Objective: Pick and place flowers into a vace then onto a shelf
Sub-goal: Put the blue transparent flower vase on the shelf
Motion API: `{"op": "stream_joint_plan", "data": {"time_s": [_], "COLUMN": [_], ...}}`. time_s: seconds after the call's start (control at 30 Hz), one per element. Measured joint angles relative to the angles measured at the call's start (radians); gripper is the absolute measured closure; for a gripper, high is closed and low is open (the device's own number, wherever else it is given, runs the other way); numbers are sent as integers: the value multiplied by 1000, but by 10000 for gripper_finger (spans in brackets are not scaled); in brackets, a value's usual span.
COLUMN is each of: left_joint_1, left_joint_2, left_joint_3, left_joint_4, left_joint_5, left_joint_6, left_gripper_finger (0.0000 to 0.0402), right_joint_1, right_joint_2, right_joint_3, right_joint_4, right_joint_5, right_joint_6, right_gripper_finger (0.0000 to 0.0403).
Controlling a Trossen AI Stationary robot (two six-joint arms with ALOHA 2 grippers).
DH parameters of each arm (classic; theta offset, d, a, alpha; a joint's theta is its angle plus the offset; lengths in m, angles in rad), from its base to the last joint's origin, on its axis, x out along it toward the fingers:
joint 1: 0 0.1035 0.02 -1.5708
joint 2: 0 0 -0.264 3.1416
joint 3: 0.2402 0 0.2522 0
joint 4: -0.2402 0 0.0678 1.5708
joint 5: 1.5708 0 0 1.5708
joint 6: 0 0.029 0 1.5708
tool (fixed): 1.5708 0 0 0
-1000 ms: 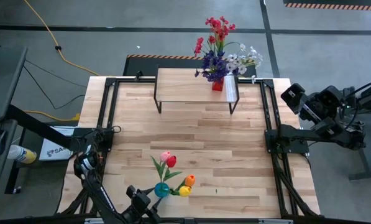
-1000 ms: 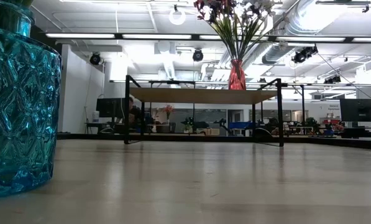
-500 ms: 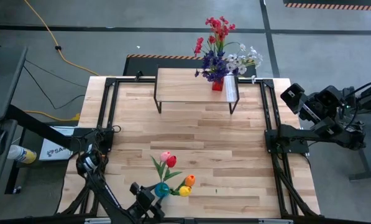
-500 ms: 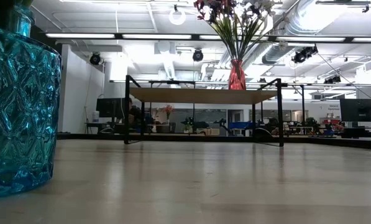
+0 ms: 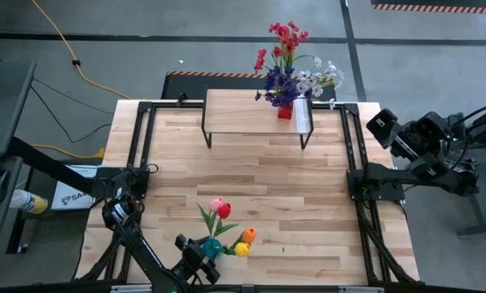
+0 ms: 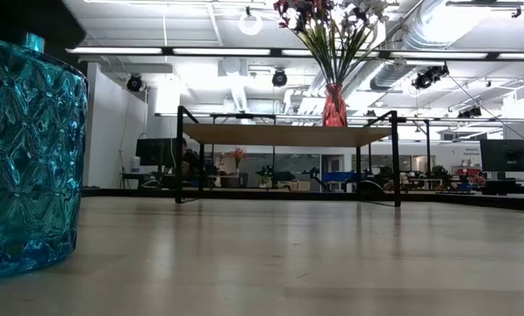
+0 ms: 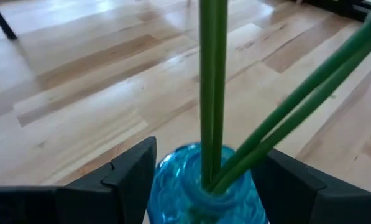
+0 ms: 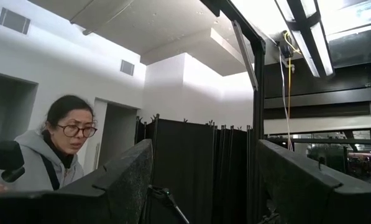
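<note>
From overhead we look straight down on the bench (image 5: 291, 187). Our low camera sits at bench height beside the blue vase (image 6: 25, 158), facing the shelf (image 6: 288, 134). Both views share them; the left wrist camera hangs close above that vase.

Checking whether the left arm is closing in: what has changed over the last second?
The left gripper has slid along the table's near edge up to the blue vase, and its open fingers now flank it. The vase, its tulips, the shelf and the right gripper stayed put.

The light wooden plank tabletop (image 5: 259, 183) carries a black-legged low wooden shelf (image 5: 243, 110) at 12 o'clock and a blue cut-glass vase (image 5: 212, 247) at 6.
</note>
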Motion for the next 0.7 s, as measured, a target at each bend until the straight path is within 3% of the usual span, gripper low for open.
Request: {"op": "stream_joint_plan", "data": {"time_s": [0.3,0.7], "left_joint_1": [4,11], "left_joint_2": [-3,-3], "left_joint_3": [-71,-74], "left_joint_4": [92,134], "left_joint_5": [-34,-51], "left_joint_6": [6,12], "left_gripper_finger": [119,119], "right_joint_1": [0,0], "right_joint_2": [0,1], "right_joint_3": [0,0], "right_joint_4": [-4,-11], "right_joint_5": [3,3], "right_joint_6": [-1,6], "right_gripper_finger": [123,123]}}
